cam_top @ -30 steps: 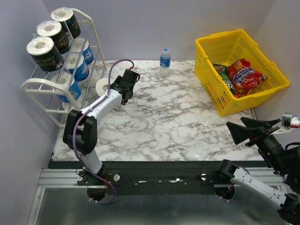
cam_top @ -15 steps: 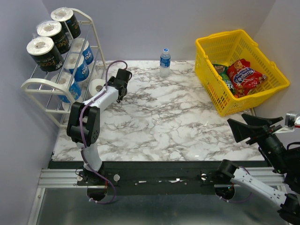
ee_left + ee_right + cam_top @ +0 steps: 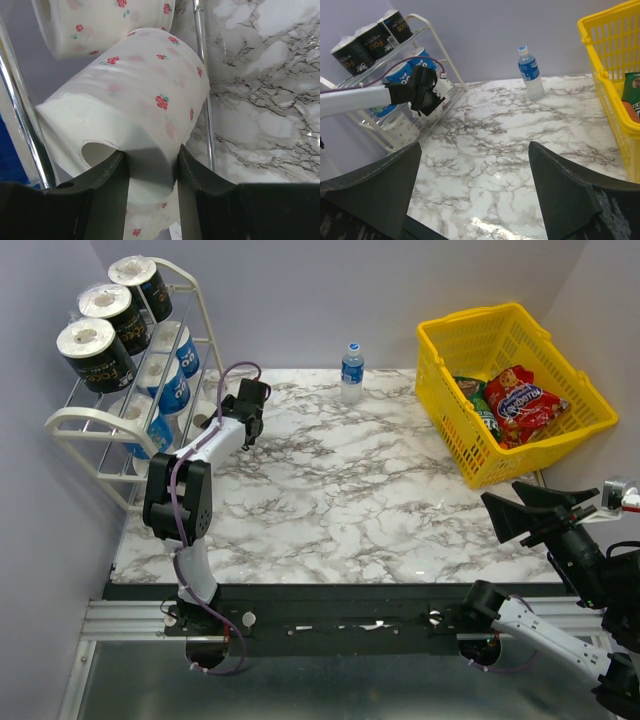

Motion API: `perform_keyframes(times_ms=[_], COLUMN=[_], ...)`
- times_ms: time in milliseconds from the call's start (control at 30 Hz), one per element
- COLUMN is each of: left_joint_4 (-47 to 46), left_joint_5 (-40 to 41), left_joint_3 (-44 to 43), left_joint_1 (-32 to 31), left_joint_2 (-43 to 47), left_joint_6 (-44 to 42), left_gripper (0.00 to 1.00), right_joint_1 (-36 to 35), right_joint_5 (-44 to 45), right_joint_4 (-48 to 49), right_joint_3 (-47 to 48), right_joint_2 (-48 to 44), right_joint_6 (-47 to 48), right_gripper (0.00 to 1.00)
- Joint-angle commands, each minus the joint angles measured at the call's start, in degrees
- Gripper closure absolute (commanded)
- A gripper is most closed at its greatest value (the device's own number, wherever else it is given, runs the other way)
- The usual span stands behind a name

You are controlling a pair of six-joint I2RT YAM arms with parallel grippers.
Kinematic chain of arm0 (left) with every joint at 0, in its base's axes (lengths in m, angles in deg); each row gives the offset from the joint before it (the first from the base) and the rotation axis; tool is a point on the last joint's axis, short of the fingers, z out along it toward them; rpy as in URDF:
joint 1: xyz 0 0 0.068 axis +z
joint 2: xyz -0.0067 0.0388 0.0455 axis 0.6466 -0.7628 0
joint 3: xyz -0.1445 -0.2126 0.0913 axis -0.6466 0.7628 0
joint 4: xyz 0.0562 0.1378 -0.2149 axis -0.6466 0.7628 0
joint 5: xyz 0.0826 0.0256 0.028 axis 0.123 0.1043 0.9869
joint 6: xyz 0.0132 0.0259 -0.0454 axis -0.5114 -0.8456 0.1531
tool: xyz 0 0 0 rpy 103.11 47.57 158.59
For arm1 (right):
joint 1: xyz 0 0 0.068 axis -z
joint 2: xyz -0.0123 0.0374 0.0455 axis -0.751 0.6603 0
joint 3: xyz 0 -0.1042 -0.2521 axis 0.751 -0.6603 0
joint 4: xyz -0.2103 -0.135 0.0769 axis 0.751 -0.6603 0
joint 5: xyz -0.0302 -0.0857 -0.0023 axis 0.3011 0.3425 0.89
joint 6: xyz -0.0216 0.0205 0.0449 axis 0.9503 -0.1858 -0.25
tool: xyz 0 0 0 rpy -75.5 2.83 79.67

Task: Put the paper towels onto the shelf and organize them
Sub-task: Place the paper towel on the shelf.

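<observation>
One dotted roll [image 3: 135, 90] — pinched by left gripper [image 3: 150, 165] — beside a shelf bar [image 3: 201, 60] (right gripper [image 3: 475, 150] gapes, well apart).

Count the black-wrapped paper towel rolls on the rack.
3, in a row on the top tier of the white rack: nearest black roll, middle black roll, farthest black roll. No others show.

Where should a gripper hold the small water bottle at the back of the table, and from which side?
Probably around the labelled middle of the water bottle, coming in level from the near side: it stands upright, slim and round, apart from other things, and its cap is small.
</observation>
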Motion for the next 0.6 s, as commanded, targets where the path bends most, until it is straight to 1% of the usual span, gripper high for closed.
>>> perform_keyframes(times_ms=[0, 233, 433, 467, 567], left_joint_4=[0.6, -1.7, 1.9, 1.8, 0.7], left_joint_5=[5.9, 8.1, 7.3, 7.1, 7.9], left_joint_3=[-1.8, -0.6, -0.6, -0.3, 0.6], left_joint_1=[1.1, 2.3, 2.2, 2.2, 2.5], left_joint_2=[-1.0, -0.8, 0.1, 0.3, -0.8], left_joint_6=[-1.5, -2.7, -0.2, -0.1, -1.1], left_gripper=[0.7, 0.69, 0.68, 0.66, 0.66], right_joint_1=[0.1, 0.0, 0.1, 0.0, 0.0], right_joint_5=[0.9, 1.0, 1.6, 1.5, 1.5], right_joint_4=[1.6, 1.5, 2.2, 2.4, 2.8], right_joint_3=[-0.3, -1.0, -1.2, -1.4, -1.4], right_joint_2=[0.4, 0.1, 0.1, 0.1, 0.3], right_joint_6=[1.0, 0.9, 1.8, 1.9, 2.1], right_gripper=[0.03, 0.03, 0.03, 0.03, 0.03])
